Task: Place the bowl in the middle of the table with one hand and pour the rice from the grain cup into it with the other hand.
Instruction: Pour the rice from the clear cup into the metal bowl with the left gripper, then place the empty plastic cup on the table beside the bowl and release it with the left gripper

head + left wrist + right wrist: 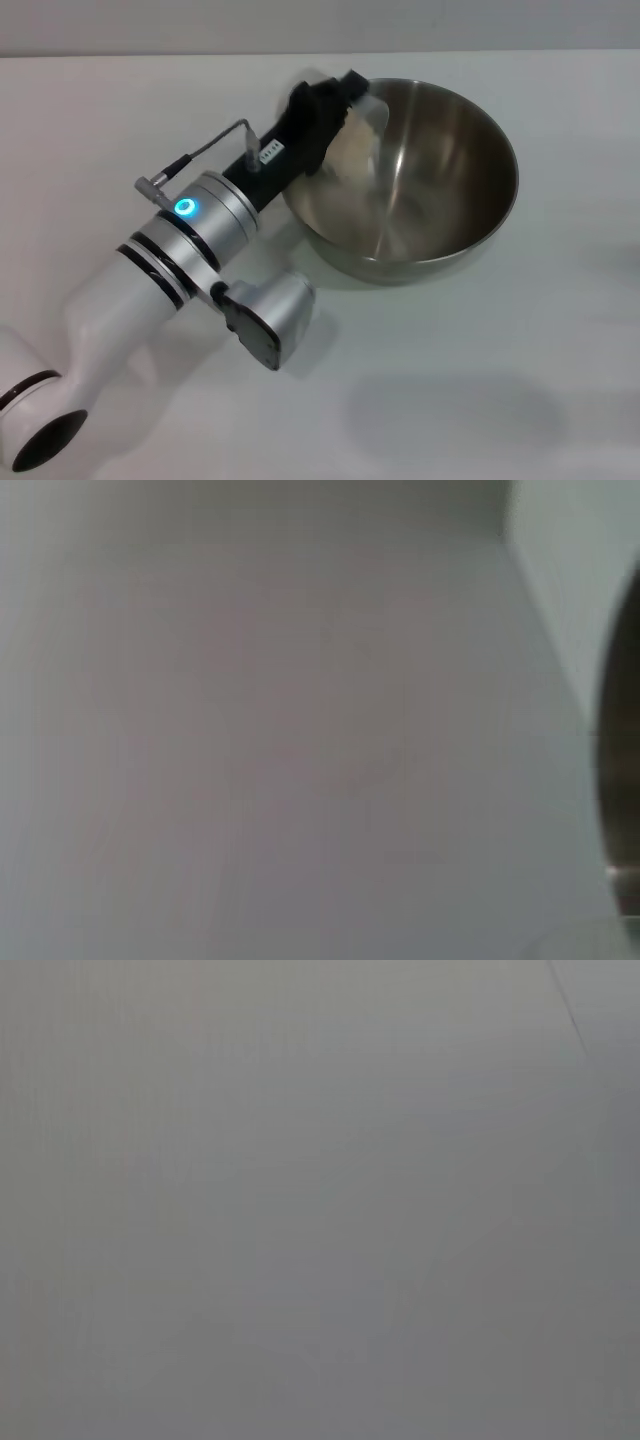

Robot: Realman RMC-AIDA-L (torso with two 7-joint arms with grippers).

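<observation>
The pouring step is in hand. In the head view the left gripper (345, 100) is at the bowl's ten o'clock rim, closed around the grain cup (368, 110), which is tipped over the rim with its mouth toward the inside. The bowl (420, 180) stands upright on the table (480, 380), slightly toward one o'clock of the table's centre (placement looks complete). No heap of rice can be made out on the bowl's shiny floor; whether grains are falling cannot be told, since the cup is blurred.

The right gripper does not appear in the head view, and the right wrist view shows only a plain grey surface.

Judgement: the next move calls for holding the cup mouth inside the rim and increasing the tilt gradually, so grains land in the bowl and not on the table.
</observation>
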